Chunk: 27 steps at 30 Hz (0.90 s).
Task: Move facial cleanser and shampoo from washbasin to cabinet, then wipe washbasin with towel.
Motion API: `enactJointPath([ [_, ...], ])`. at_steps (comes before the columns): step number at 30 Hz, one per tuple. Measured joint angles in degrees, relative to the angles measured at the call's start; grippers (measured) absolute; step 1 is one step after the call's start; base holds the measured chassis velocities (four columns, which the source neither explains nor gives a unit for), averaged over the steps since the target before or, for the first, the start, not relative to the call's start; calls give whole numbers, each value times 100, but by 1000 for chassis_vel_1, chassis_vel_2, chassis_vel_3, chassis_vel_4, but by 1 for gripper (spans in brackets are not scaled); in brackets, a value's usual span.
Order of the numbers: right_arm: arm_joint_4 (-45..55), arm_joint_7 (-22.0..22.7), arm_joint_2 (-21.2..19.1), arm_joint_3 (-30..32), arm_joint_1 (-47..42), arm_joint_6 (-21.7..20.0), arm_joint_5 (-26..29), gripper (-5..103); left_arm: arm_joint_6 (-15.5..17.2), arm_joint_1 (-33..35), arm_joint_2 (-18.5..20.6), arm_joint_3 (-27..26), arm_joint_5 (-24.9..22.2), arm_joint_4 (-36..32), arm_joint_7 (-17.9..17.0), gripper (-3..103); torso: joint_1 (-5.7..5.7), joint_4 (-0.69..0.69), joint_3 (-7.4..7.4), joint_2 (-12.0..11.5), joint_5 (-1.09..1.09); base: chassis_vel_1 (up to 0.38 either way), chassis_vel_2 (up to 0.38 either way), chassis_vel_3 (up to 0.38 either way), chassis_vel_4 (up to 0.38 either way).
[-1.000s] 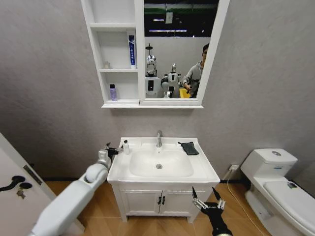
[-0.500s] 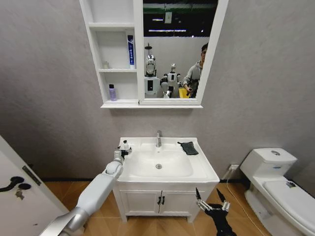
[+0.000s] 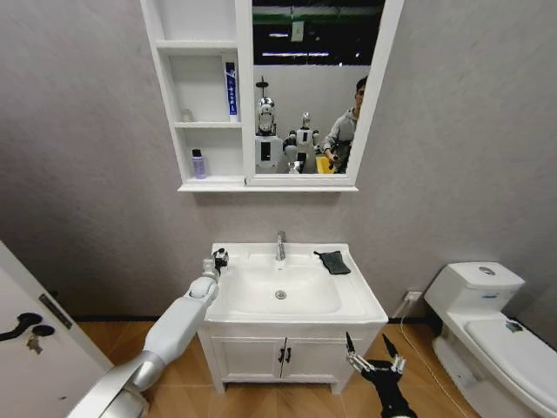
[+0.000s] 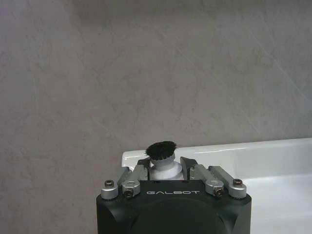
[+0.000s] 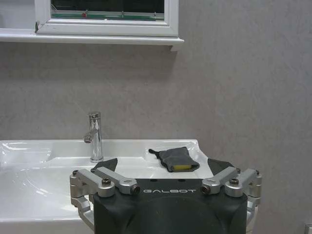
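Note:
A small white bottle with a black cap (image 3: pixel 219 256) stands at the back left corner of the washbasin (image 3: pixel 365 306). I cannot tell whether it is the facial cleanser or the shampoo. My left gripper (image 3: pixel 216 259) is shut on it, and the fingers (image 4: pixel 141 171) press its neck below the black cap (image 4: pixel 161 149). The dark towel (image 3: pixel 334 261) lies at the basin's back right, beside the tap (image 3: pixel 281 245). The cabinet (image 3: pixel 209 178) above holds a purple bottle (image 3: pixel 198 163) and a blue tube (image 3: pixel 231 87). My right gripper (image 3: pixel 374 357) hangs open, low before the basin; the towel (image 5: pixel 174 160) lies beyond it.
A white toilet (image 3: pixel 487 322) stands to the right. A door with a dark handle (image 3: pixel 22 326) is at the left edge. Below the basin is a low two-door cupboard (image 3: pixel 252 357). The cabinet's mirror (image 3: pixel 309 87) reflects robots and a person.
My left gripper has swung in from left of the basin to its back left corner and closed around the white bottle. The right gripper has barely moved.

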Motion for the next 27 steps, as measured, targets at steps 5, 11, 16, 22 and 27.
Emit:
enactJointPath([
  [5, 13, 1, 3, -9, -19, -1, -16, 100, 63, 47, 262, 77, -88, -518, -36, 31, 0, -1, 0, 0, -1, 0, 0, 0, 0],
  [11, 24, 0, 13, -67, 9, -1, -41, 100, 737, -375, 1194, 534, -978, -2488, -425, 31, 0, -3, -1, 0, 1, 0, 0, 0, 0],
  [16, 19, -1, 31, -105, 16, -1, -73, 100, 1348, -1117, 1875, 812, -1641, -3288, -565, 31, 0, -1, -1, 0, 0, 0, 0, 0, 0],
  [22, 22, -7, 36, -122, 52, 10, -80, 100, 2721, -3276, 2236, 1369, -2988, -3511, -747, 31, 0, -1, -1, 1, 2, 0, 0, 0, 0],
  [27, 40, -12, 57, -121, 57, 36, -80, 100, 3197, -4565, 1751, 1885, -3207, -2639, -645, 31, 0, -3, -1, 1, 0, 0, 0, 0, 0],
])
